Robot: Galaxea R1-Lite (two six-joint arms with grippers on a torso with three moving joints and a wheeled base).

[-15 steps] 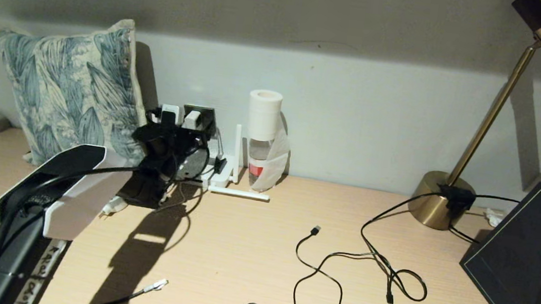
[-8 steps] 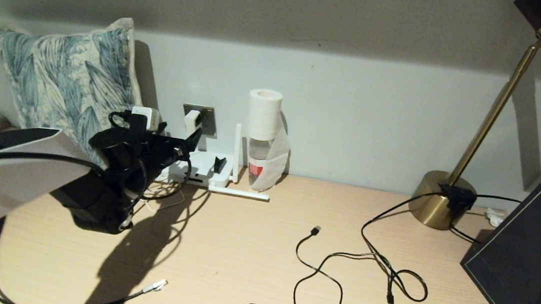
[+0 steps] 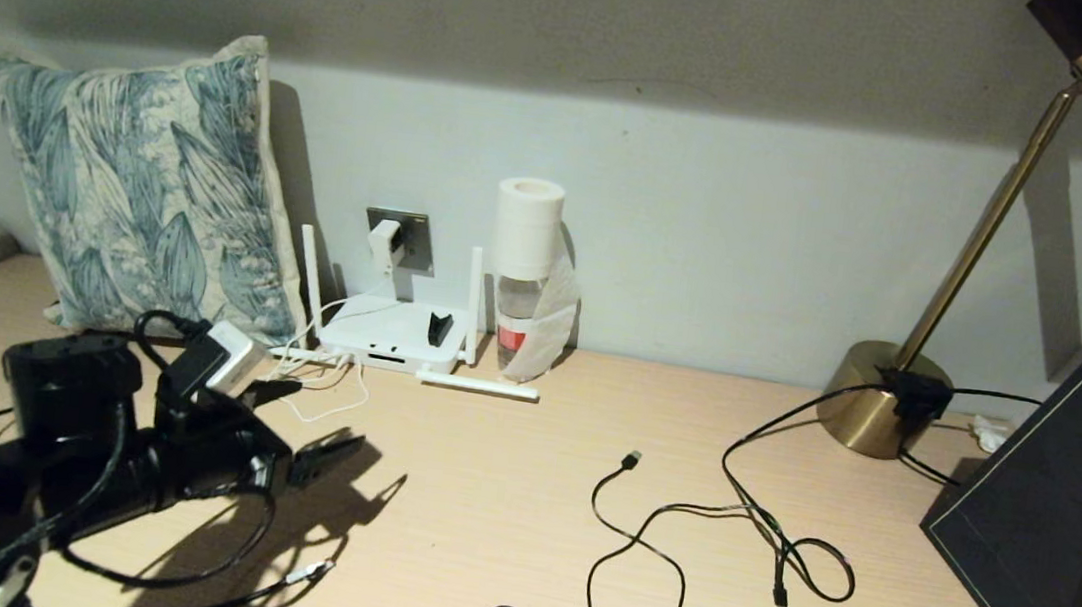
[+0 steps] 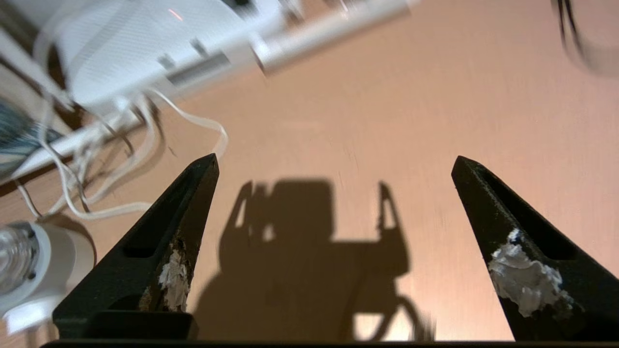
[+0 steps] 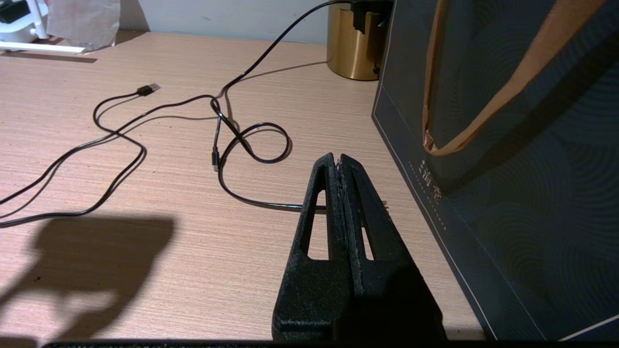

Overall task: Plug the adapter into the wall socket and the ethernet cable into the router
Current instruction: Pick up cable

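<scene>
Now our left gripper (image 4: 333, 166) hovers over the table (image 3: 520, 502), jaws wide apart, empty; the adapter (image 3: 383, 243) sits in the wall socket (image 3: 417, 235); right gripper (image 5: 338, 162) jaws together.

Bare desk (image 3: 482, 478) is left open between the router (image 3: 387, 333) and the near edge. The router's front is partly fenced by a loose white cord (image 3: 329, 402) and a fallen antenna (image 3: 477, 385). It is flanked by a pillow (image 3: 141, 191) and a bottle (image 3: 524, 272). The desk's middle and right are crossed by black cables (image 3: 677, 539); the far right is blocked by a dark bag (image 3: 1041, 517) and a lamp base (image 3: 878, 399).
</scene>
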